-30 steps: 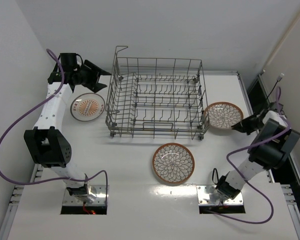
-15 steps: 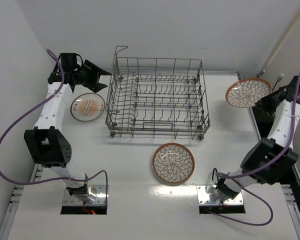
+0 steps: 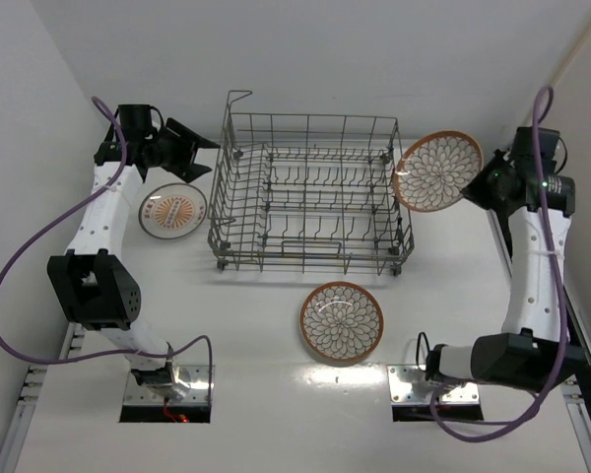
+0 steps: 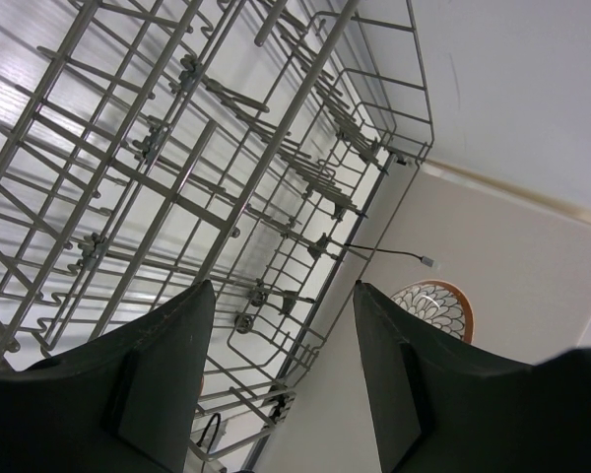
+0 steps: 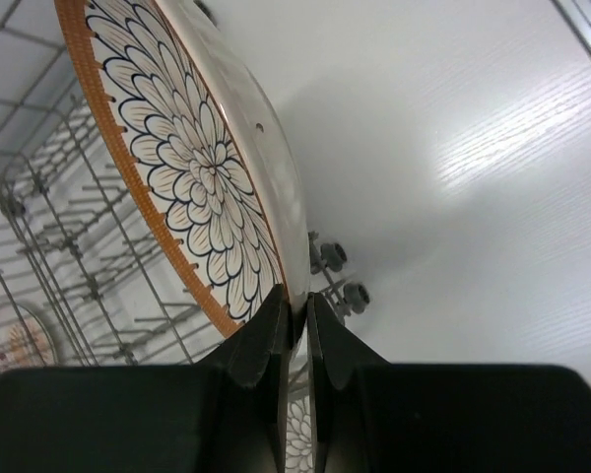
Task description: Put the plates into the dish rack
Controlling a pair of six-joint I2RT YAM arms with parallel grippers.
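The right gripper (image 3: 485,183) was clamped on the edge of a round ceramic plate with an orange-brown rim and a white petal pattern (image 3: 438,170). Its 2 fingers (image 5: 259,340) were drawn almost together, with only the thickness of the rim between them. The plate (image 5: 192,168) hung in the air to the left of that gripper, tipped up on edge with its patterned face showing to the overhead camera. It sat by the far right corner of the large rectangular grey wire dish rack (image 3: 305,261); I could not tell whether it touched the wires.

The left gripper (image 3: 192,148) stood half open with nothing in it, raised just off the rack's far left corner and pointing across the rows of tines (image 4: 177,148). Just nearer than it, a round white plate with an orange centre motif (image 3: 172,211) lay flat on the white tabletop (image 3: 227,335), beside the rack's left wall. A 2nd brown-rimmed petal-patterned plate (image 3: 342,321) lay flat in front of the rack, well apart from both grippers.
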